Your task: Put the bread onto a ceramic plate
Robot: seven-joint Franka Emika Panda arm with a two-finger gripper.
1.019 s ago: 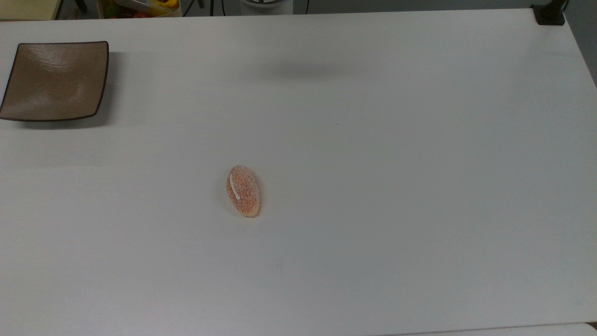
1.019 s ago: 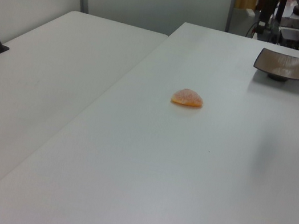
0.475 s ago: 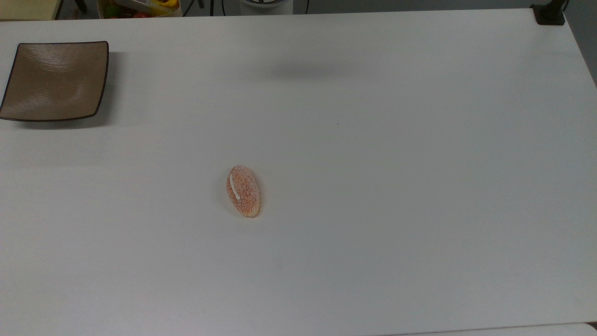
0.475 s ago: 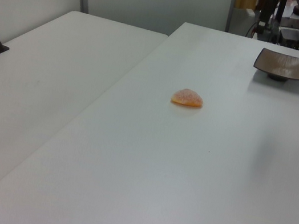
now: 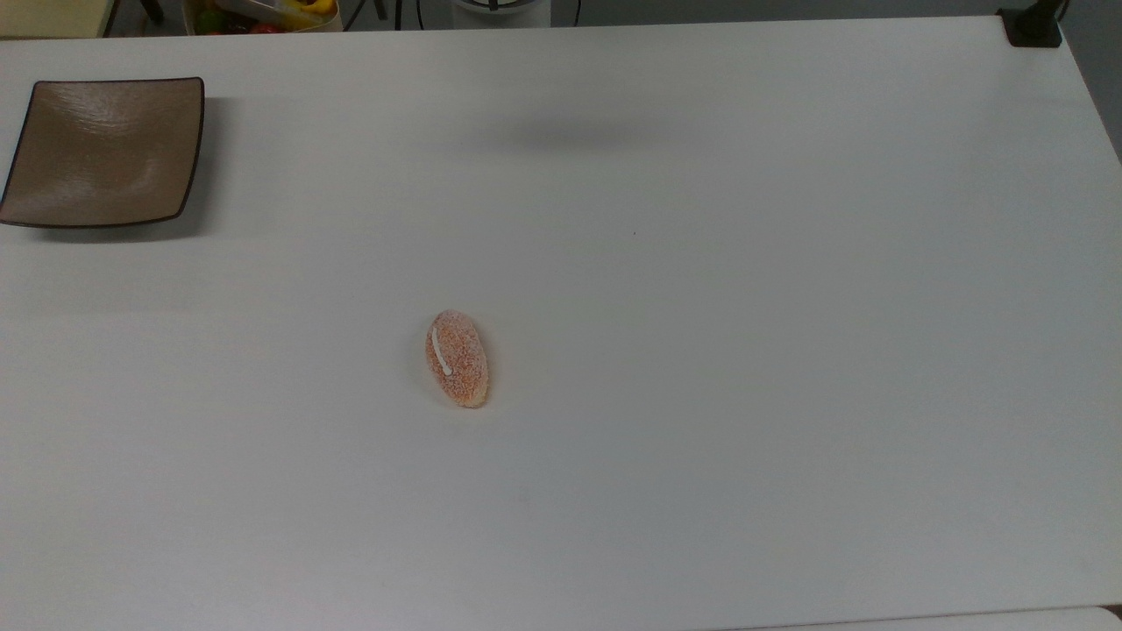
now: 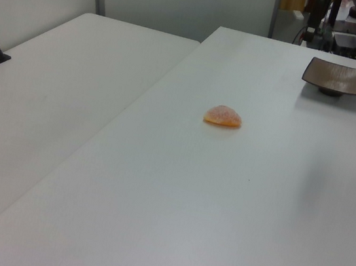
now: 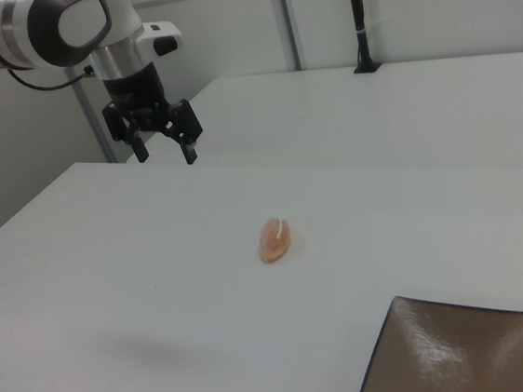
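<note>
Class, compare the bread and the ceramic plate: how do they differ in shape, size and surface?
The bread is oval; the ceramic plate is square. The bread is much smaller than the plate. The bread looks grainy orange with a white stripe; the plate is glossy brown, dark-rimmed. Both rest apart on the white table.

robot arm raised at the right view's upper left, hand point(image 7: 164, 153) pointing down, fingers spread apart

Bread point(image 5: 457, 358): orange-tan, grainy sugared speckle, one short white stripe. Plate point(image 5: 103, 151): glossy taupe-brown, thin dark rim, pale sheen streaks. Tabletop point(image 5: 745, 350): plain white, with a faint grey shadow patch at the top view's far side. Tool point(image 7: 166, 150): black; arm point(image 7: 56, 26) white with black joint bands.
</note>
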